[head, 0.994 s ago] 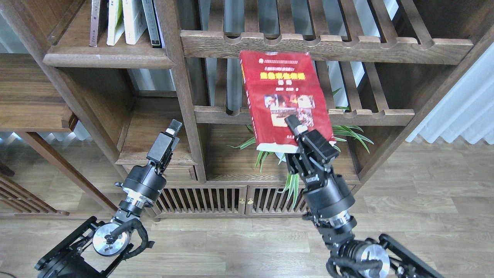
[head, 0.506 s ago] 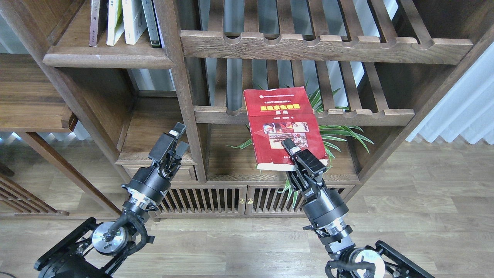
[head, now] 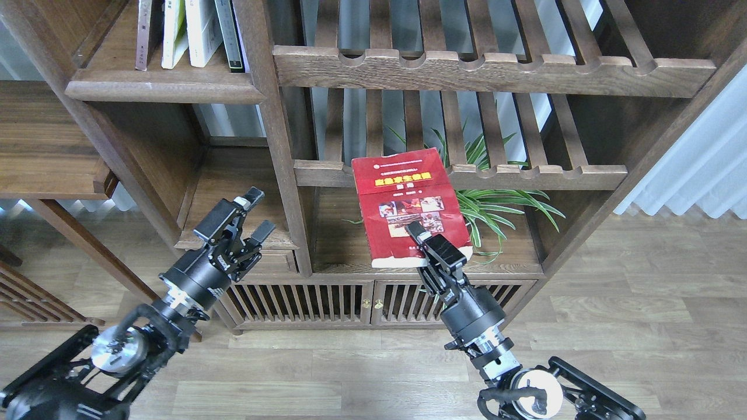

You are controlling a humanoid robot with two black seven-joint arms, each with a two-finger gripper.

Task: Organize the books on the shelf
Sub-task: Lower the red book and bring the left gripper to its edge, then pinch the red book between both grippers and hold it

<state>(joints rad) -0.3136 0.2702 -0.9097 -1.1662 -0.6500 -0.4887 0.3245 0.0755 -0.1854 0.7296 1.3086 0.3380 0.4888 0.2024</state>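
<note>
My right gripper is shut on the lower edge of the red book, which has a yellow title and photos. It holds the book tilted in the air in front of the lower slatted rack and the low cabinet top. My left gripper is open and empty, in front of the small left compartment. The shelf, a solid dark-brown board with a thick rounded lip, is at the upper left. Several books stand upright on it, only their spines showing. One shows some yellow-green; I cannot tell the maroon cover among them.
Two slatted racks with scalloped rails span the middle and right. A green spider plant stands behind the red book on the cabinet top. An upright post divides the shelving. A wooden table is at the left.
My right gripper has lowered the red book from the upper rack's height down and slightly left. My left arm has drawn back to the left and its gripper is still open.
</note>
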